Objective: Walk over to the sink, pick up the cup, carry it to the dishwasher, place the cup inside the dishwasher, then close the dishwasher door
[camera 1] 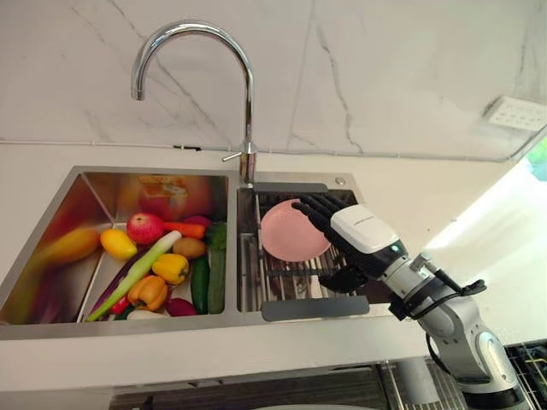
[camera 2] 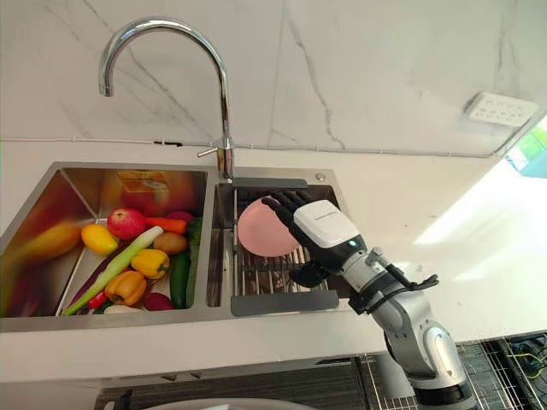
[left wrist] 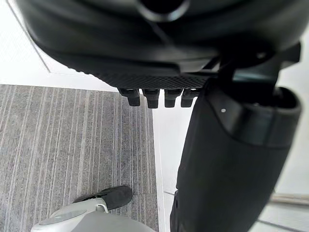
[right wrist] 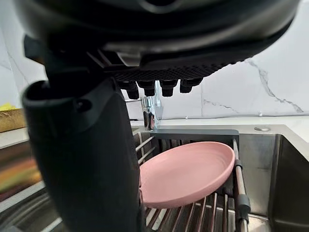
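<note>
Here, note right hand (camera 1: 363,229) uncurled and empty, fingers (camera 1: 312,207) reaching over the pink dish (camera 1: 286,232), resting tilted on the rack (camera 1: 286,286), centre of frame. Expect slip from a shallow rim pinch; avoid shoving dish along the rack on closing.

Cup: what you see is a pink shallow dish (camera 1: 289,232), more like a plate than a cup; it is smooth and empty.
Pose: it sits slightly tilted, with its hollow side facing up.
Place: it rests on the bars of the drain rack (camera 1: 286,286) in the right basin, at 5 o'clock from the tap's foot (camera 1: 248,171).
Sink: your steel sink (camera 1: 128,325) has two basins, and the dish's basin lies at 3 o'clock from the other.
</note>
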You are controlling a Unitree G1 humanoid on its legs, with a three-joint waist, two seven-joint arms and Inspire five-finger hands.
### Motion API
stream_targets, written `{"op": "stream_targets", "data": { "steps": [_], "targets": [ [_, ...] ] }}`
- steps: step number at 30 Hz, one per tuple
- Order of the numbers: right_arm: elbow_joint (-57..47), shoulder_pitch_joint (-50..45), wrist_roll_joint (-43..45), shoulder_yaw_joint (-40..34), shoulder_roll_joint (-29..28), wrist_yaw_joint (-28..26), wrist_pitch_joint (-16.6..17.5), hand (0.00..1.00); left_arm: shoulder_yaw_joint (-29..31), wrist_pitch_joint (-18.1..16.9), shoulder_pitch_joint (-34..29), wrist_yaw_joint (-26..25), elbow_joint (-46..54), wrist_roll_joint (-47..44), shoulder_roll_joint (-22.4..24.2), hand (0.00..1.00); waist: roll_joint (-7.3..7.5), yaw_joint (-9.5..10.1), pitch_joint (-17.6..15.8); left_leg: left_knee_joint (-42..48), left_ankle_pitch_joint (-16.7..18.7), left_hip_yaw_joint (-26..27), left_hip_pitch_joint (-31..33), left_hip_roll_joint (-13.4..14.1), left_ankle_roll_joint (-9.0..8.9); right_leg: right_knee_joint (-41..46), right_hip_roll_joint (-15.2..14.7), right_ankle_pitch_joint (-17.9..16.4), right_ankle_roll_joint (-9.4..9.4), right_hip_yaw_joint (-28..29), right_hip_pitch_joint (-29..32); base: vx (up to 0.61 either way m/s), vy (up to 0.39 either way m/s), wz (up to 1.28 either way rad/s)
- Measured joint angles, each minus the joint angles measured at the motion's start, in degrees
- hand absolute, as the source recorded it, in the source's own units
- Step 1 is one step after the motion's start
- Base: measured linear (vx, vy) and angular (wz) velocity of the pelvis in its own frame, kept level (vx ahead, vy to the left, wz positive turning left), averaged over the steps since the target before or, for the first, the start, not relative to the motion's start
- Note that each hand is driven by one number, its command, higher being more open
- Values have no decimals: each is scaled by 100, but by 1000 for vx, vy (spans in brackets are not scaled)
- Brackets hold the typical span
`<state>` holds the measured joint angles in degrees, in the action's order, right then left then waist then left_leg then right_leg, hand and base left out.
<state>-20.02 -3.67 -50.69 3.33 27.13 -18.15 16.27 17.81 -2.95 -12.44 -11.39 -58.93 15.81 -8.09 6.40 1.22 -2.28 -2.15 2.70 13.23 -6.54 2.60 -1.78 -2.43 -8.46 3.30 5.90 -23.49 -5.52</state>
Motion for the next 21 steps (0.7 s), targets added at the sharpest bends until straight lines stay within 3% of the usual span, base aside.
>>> {"op": "stream_targets", "data": {
  "steps": [6, 21],
  "targets": [
    [458, 96, -583, 182, -1, 285, -176, 100, -46, 4, -25, 9, -12, 1, 24, 100, -27, 45, 146, -27, -8, -32, -1, -1, -13, -64, 18, 1, -2, -27, -39, -29, -27, 2],
    [1576, 785, -975, 720, -14, 938, -428, 100, -198, 17, -119, 33, 6, 2, 14, 100, -67, 116, 280, -275, -231, -206, -51, -38, -17, -70, 10, 2, -3, -203, -68, -47, -28, 6]
  ]
}}
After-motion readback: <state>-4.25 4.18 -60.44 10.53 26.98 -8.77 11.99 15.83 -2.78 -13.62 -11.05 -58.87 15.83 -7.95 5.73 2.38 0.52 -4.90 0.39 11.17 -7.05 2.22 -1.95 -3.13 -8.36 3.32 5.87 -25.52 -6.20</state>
